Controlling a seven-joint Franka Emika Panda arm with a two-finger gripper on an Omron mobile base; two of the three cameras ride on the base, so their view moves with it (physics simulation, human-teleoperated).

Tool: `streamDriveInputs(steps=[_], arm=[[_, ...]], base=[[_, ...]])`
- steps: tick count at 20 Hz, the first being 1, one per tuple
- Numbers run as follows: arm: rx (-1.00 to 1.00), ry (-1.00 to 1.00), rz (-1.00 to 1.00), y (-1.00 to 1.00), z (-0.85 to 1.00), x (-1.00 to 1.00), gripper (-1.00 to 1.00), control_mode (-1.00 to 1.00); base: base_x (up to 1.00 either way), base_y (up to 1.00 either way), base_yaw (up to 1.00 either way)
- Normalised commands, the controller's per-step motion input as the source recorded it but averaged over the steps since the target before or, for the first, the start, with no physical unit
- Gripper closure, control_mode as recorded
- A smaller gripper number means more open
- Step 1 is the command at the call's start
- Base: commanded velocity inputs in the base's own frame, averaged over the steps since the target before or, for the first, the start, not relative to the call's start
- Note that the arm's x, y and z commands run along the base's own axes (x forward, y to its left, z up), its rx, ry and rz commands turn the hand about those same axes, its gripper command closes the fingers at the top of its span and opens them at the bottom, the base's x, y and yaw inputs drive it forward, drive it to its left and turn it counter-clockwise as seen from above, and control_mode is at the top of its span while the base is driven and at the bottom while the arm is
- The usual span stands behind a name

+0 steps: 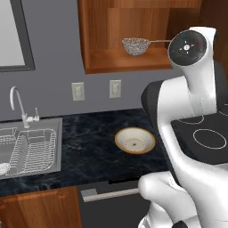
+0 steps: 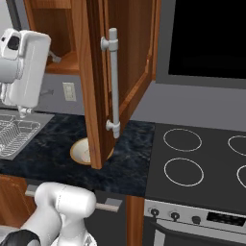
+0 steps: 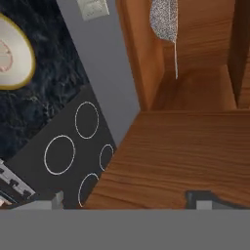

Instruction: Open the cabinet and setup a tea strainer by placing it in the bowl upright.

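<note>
Cabinet door is swung open, so step one looks done. In hand now: the reach for the tea strainer.

Gripper jaws stand wide, nothing between them. Only the two fingertips show at the bottom of the hand view, aimed at the open cabinet over what looks like the door panel.

Strainer sits on the cabinet shelf, ahead of the gripper and well apart from it. Mesh basket is at the far end, thin handle running back toward the gripper. It rests basket-up on the shelf in the left base view.

Bowl is on the desk below the cabinet, off to one side of the gripper's line and lower, next to the stovetop. In the right base view the open door hides most of it.

Next move, my read: push forward into the cabinet, past the door edge, line the jaws across the thin handle, close. Handle is narrow, so alignment has to be tight. Then back out without clipping the door or shelf lip, come down over the bowl, set the strainer in upright.
</note>
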Motion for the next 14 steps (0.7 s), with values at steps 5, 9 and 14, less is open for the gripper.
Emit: streamDriveInputs(steps=[5,9,14], arm=[[0.27,-0.05,0.42,0.24,0.00,0.98,-1.00,-1.00],[0.21,-0.13,0.14,0.14,0.00,0.78,-1.00,-1.00],[0.03,0.07,-0.17,0.15,0.00,0.44,-1.00,-1.00]], base=[[0.00,0.00,0.00],[0.00,0.00,0.00],[0.00,0.00,0.00]])
